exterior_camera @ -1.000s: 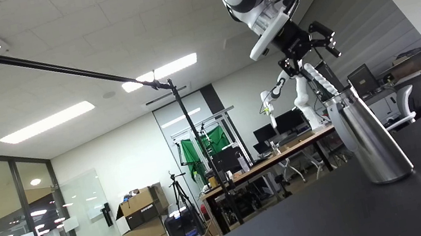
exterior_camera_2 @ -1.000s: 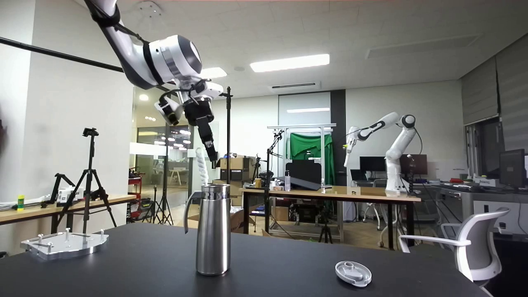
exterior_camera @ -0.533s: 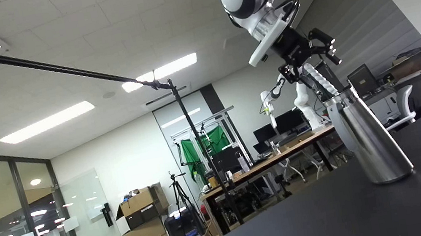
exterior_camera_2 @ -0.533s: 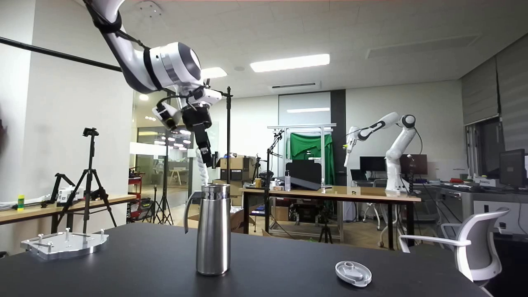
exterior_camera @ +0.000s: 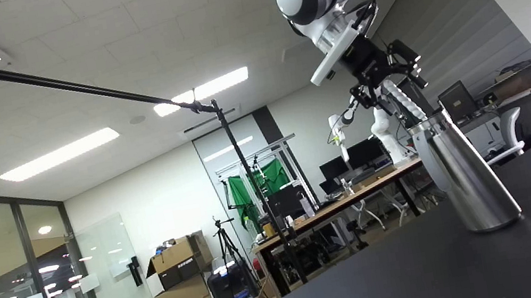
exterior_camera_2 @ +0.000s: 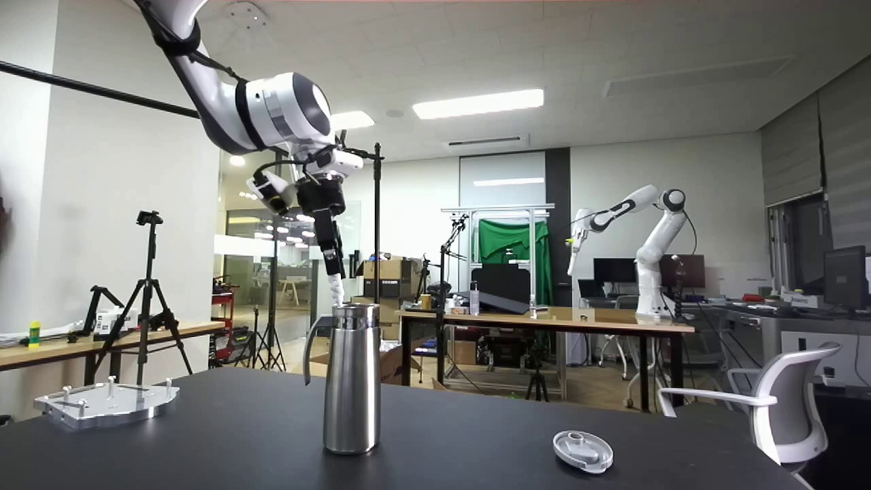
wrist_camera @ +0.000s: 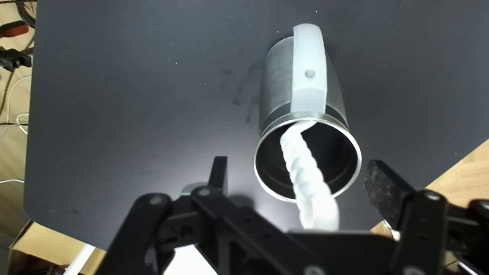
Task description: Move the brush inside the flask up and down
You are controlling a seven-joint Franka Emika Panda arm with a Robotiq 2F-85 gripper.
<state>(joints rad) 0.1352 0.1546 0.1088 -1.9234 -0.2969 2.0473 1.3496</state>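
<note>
Dark table [exterior_camera_2: 238, 435] in a busy lab, wooden desk [exterior_camera_2: 612, 320] and a second arm [exterior_camera_2: 653, 252] well back; only the working arm [exterior_camera_2: 272, 112] is near the job. Flask [exterior_camera_2: 352, 388] stands upright on the table, lid [exterior_camera_2: 583, 452] lying well apart from it. Brush [wrist_camera: 307, 173] is in the flask, just its white twisted upper part sticking out; we can't see the bristle end. Key relation: in the wrist view the brush runs out of the mouth and between the fingers [wrist_camera: 219, 172] of the gripper [wrist_camera: 301, 173], gap showing on each side. Fingers are spread wide, nothing clamped; whether the brush meets the palm, we can't tell. Brush axis is steep but leans toward the flask handle [wrist_camera: 310, 63] in both exterior views, roughly along the gripper's own tilt, so we judge closing in place could work; the up-and-down part looks yet to start. Brush exits close to the rim [exterior_camera_2: 357, 307], contact unclear, so we'd pull along its lean: a skewed stroke may scrape or tip the flask. See-through plate [exterior_camera_2: 105, 403] lies well off on the flask handle's side, lid on the opposite one, table edges apart from the flask base; we judge there's room to lift.
</note>
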